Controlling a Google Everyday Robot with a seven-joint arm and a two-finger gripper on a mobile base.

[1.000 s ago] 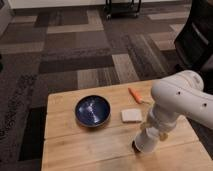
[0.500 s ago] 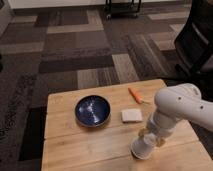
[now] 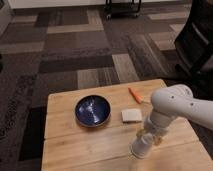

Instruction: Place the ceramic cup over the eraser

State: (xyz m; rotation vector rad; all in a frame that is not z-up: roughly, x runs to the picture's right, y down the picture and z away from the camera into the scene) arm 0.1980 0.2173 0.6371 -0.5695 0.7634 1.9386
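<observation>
The white ceramic cup (image 3: 141,147) is at the front right of the wooden table (image 3: 75,145), low over the tabletop or on it. My gripper (image 3: 151,135) comes down from the white arm (image 3: 182,107) and is shut on the cup's upper part. The eraser does not show; I cannot tell whether the cup or the arm hides it.
A dark blue bowl (image 3: 93,110) sits at the table's middle left. A flat white block (image 3: 132,115) lies just right of it, close behind the cup. An orange carrot-like piece (image 3: 135,95) lies near the back edge. A dark chair (image 3: 197,40) stands at the right.
My gripper has lowered the cup almost straight down toward the table. The bowl, white block and carrot piece have not moved.
</observation>
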